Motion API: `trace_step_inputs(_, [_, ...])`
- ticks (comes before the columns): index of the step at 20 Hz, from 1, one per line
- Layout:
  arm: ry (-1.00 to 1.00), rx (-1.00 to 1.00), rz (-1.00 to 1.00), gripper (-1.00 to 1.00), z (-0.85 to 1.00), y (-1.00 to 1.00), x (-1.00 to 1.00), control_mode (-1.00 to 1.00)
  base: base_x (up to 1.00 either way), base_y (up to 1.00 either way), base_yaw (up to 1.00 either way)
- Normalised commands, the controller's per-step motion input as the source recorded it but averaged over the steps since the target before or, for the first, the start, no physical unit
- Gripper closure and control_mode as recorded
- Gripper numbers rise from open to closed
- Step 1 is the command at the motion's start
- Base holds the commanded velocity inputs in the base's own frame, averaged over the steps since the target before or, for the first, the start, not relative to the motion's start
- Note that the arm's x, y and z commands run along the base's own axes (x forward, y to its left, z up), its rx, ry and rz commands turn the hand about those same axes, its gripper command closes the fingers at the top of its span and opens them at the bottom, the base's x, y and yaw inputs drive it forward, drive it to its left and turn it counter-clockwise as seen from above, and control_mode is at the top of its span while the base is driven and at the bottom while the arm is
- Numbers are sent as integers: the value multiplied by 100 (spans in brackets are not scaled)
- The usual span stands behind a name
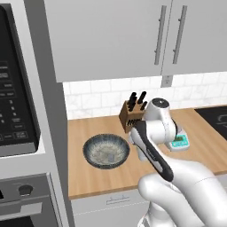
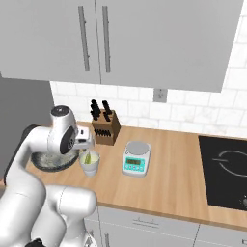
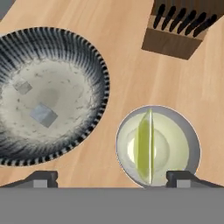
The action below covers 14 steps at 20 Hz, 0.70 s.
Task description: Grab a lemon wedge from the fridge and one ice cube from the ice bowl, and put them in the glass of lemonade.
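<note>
Above a wooden counter [image 3: 122, 52], the robot's gripper [image 3: 111, 177] hangs with its jaws spread wide and nothing between them, directly over the glass of lemonade [image 3: 157, 146], where the lemon wedge [image 3: 144, 146] already stands on edge in the pale liquid. By the look of it the wedge is delivered and the ice is what remains. To do that well, the hand should lift straight clear of the glass, shift across to the ice bowl [image 3: 94, 61] just beside it, and line its fingertips [image 3: 43, 178] either side of a single ice cube [image 3: 43, 115] (two pale pieces lie on the bowl's floor, apart from each other) before closing gently. In the hand view the cube sits up and to the left of the gripper; a knife block [image 3: 179, 26] stands beyond the glass.
</note>
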Motion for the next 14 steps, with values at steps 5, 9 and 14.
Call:
trace_step_inputs(5, [20, -4, 26, -100, -1, 79, -36, -100, 0, 0, 0])
trace_step_inputs(9, [25, -29, 18, -100, 3, 92, -4, -100, 0, 0, 0])
trace_step_inputs(14, [14, -9, 6, -100, -24, 38, 12, -100, 0, 0, 0])
